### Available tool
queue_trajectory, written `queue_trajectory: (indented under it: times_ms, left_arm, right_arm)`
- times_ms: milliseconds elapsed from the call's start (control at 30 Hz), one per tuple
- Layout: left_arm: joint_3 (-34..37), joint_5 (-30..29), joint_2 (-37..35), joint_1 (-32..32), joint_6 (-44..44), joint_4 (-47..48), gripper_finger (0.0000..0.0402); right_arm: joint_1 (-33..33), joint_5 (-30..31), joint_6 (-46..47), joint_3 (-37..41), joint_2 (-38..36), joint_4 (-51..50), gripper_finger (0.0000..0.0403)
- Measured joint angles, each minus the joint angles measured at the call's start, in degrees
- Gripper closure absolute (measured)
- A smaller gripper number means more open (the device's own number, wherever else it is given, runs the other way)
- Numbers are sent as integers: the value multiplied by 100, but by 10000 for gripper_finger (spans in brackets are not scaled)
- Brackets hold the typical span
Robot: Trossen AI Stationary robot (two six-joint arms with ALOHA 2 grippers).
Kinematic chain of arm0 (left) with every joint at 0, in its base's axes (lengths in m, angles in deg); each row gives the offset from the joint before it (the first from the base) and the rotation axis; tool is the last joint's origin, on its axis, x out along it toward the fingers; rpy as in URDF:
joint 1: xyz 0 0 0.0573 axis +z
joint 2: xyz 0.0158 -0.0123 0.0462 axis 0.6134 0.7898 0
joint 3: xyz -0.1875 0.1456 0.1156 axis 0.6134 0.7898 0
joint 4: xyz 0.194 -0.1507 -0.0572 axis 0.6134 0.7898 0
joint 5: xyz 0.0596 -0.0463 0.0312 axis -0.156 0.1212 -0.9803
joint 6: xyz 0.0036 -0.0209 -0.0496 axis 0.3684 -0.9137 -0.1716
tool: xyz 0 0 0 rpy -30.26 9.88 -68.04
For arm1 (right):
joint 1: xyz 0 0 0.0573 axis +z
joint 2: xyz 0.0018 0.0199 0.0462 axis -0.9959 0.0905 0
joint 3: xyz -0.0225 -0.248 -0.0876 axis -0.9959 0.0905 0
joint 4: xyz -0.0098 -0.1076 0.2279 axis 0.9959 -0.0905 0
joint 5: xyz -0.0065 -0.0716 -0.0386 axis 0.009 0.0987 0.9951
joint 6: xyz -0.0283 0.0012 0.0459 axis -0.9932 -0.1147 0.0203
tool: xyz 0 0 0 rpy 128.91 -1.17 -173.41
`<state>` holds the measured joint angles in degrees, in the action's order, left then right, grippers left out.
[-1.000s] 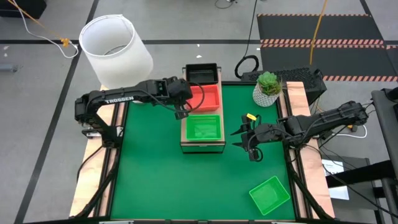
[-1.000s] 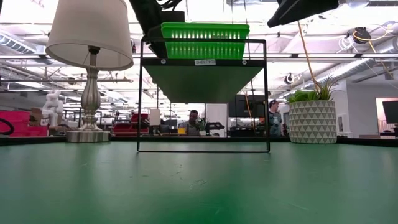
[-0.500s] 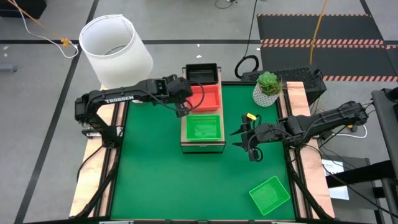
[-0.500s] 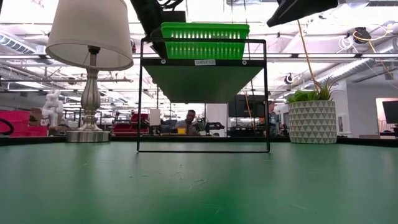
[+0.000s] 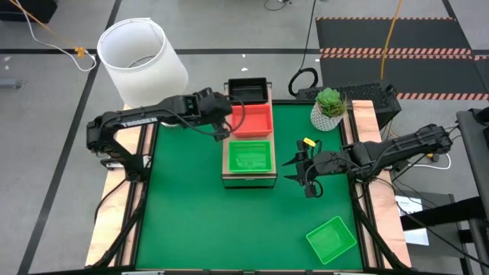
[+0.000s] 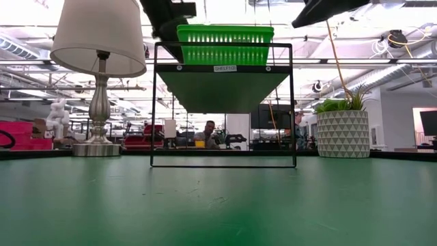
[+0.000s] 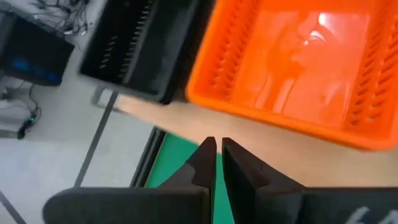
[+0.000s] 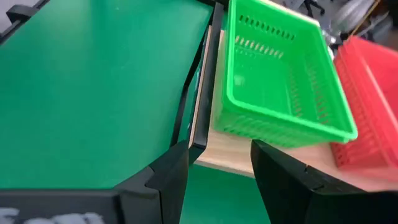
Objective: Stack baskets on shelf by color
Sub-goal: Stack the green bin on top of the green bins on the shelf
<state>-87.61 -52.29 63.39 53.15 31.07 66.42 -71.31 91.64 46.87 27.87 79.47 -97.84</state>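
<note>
The shelf is a raised wood board on a thin black frame. On it rest three baskets in a row: black at the far end, orange-red in the middle, green at the near end. Another green basket lies on the table at the near right. My left gripper hovers shut at the shelf's left edge beside the orange-red basket, touching nothing. My right gripper hangs open to the right of the shelf, facing the green basket.
A lamp with a white shade stands at the far left corner, and a potted plant at the far right. Pale wooden planks line the table's sides. The green mat in front of the shelf is free room.
My left arm has drawn back a little toward the table's far left and risen slightly, its gripper staying beside the orange-red basket. The baskets and my right arm have kept still.
</note>
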Motion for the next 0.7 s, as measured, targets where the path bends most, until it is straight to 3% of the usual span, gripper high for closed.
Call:
queue_trajectory:
  times_ms: [267,533,700]
  left_arm:
    - [0,-63,-913,-491,-687,394,371]
    - [-4,-840,-1143,-1849,-1213,471,371]
    - [10,-1009,-963,-2521,-1524,462,371]
  right_arm:
    - [265,2,1202,0,-63,-510,234]
    - [1381,289,3064,-235,-29,-1264,234]
    - [2298,443,4341,-555,258,-1839,234]
